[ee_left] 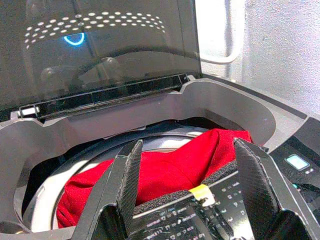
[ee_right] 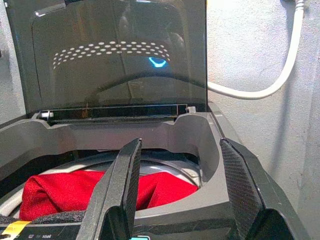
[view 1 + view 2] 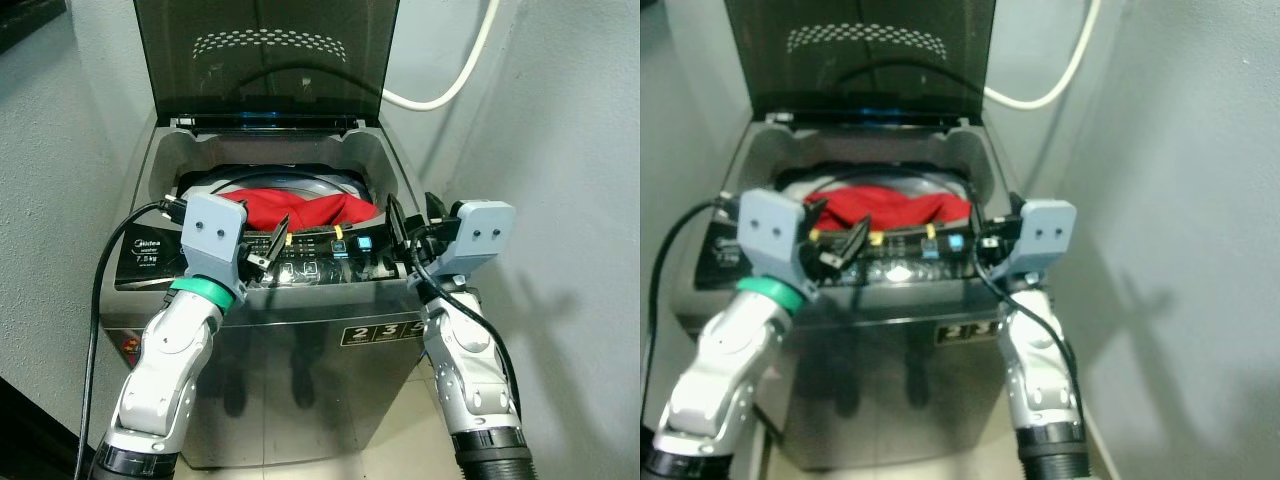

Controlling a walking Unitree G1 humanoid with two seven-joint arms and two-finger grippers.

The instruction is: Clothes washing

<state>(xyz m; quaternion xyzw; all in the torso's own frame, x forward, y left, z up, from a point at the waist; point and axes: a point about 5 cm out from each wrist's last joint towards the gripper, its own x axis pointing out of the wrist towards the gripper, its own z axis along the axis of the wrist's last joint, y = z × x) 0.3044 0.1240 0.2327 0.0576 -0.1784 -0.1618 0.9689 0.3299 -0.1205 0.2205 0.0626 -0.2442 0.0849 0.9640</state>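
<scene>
You have a top-loading washing machine [image 3: 300, 340] in front of you, its dark lid [image 3: 265, 55] standing upright at the far side. A red garment [image 3: 300, 210] lies inside the drum [image 1: 45, 192], bunched up and rising above the drum's near rim, just beyond the control panel [image 3: 320, 255].

Your left tool [image 1: 185, 192] hovers over the near left part of the panel, its two black fingers [image 1: 127, 175] spread apart and grasping nothing; the red garment shows between them, farther off. Your right tool [image 2: 177, 192] is held at the near right corner of the machine, its fingers likewise released and empty, pointing toward the lid.

A white hose [image 3: 450, 80] curves along the wall behind the machine on the right.
</scene>
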